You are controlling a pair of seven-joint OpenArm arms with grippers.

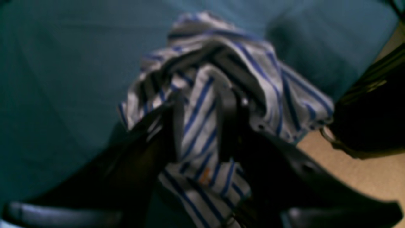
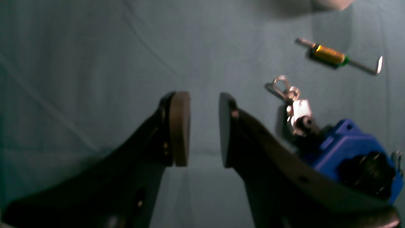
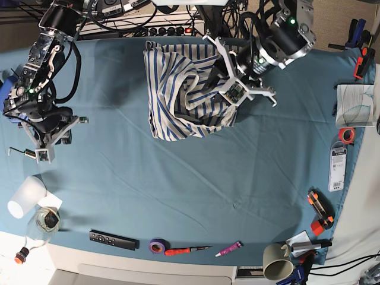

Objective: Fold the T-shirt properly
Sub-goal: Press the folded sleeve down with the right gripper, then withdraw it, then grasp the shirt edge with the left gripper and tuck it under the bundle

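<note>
We see broad bare teal counter (image 3: 196,178) in front of the T-shirt (image 3: 178,95), which lies bunched near the far edge. The left end effector (image 3: 233,89) reaches down over its right side; in the blurred wrist view it seems parted above a striped fold. The right end effector (image 2: 204,128) hovers near the counter's opposite side, parted, holding nothing, well apart from the shirt.

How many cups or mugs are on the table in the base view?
2: a white cup lying near the left edge, and a beige mug at the bottom right edge. Clutter may hide others.
</note>
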